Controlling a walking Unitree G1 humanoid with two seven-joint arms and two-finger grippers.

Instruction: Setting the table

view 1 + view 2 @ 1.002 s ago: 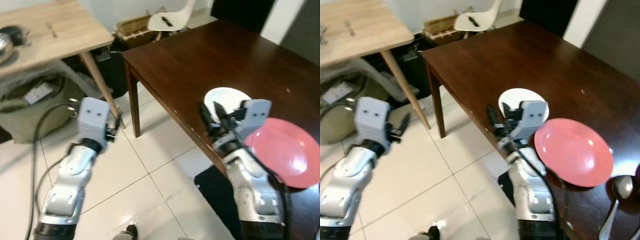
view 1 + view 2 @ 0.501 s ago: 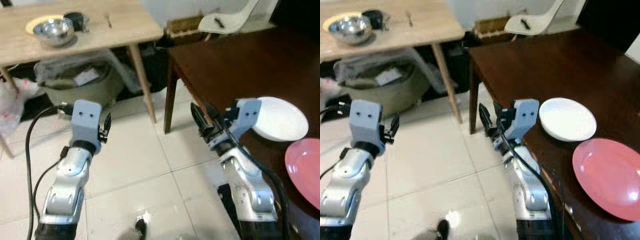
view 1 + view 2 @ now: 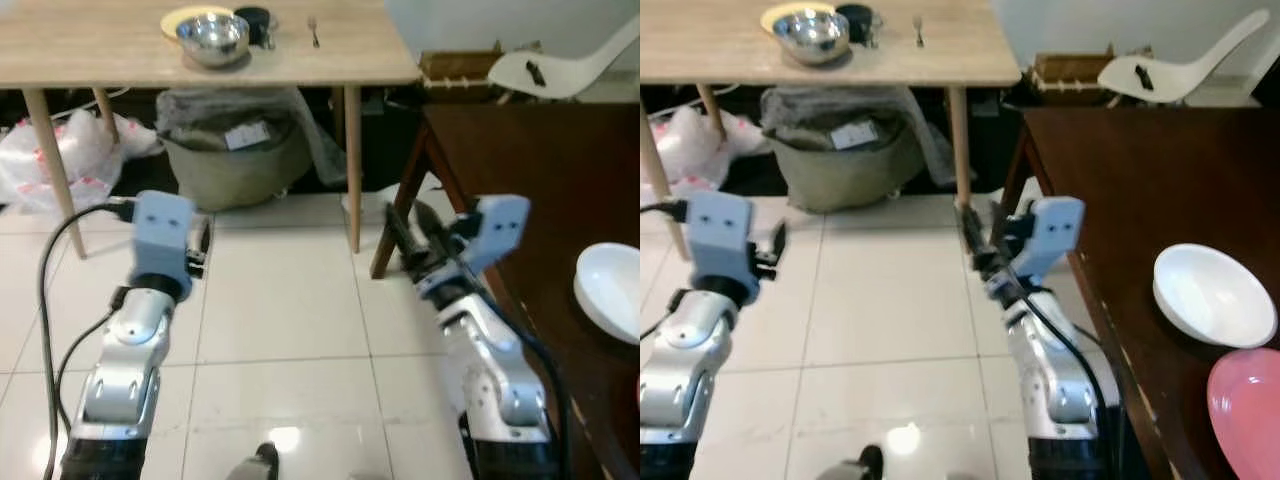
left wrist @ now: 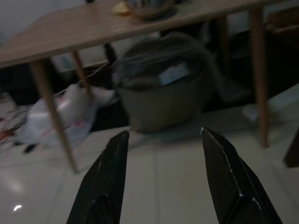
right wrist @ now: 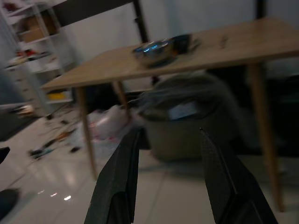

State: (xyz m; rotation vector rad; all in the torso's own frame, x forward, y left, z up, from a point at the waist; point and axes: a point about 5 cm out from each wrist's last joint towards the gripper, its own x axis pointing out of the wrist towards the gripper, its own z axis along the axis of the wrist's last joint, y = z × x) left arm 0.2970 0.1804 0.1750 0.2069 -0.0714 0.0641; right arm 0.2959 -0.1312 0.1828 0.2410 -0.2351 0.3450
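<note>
Change since earlier: camera has swung left, so the dark worktop (image 3: pixel 1160 170) now sits at the right edge and the light wooden worktop (image 3: pixel 120 50) fills the top; the plates have not shifted on the dark worktop, only the view has.
Left claw (image 4: pixel 163 186): raised over the tiled floor (image 3: pixel 280 310), fingers spread wide, nothing between them.
Right claw (image 5: pixel 170 179): held out just beside the dark worktop's near corner, fingers spread wide, empty.
Steel bowl (image 3: pixel 212 38): well ahead of both claws on the light worktop, sitting in front of a yellow plate (image 3: pixel 178 19); its contents cannot be made out.
Dark cup (image 3: pixel 252 18): just beside the steel bowl, on the side nearer the right claw; inside not visible.
Fork (image 3: pixel 313 30): lies on the light worktop, beyond the cup, apart from the bowl.
White bowl (image 3: pixel 1212 293): on the dark worktop, to the right of the right claw and near it, empty.
Pink plate (image 3: pixel 1245 410): on the dark worktop, right of and nearer the camera than the right claw, just beside the white bowl, bare.
Grey sack (image 3: pixel 235 150): slumped on the floor under the light worktop, ahead of the left claw, with a pale label on it.
White bags (image 3: pixel 65 160): under the light worktop, to the left of the left claw.
White chair (image 3: pixel 1180 65): beyond the dark worktop, a small dark thing on its seat.
</note>
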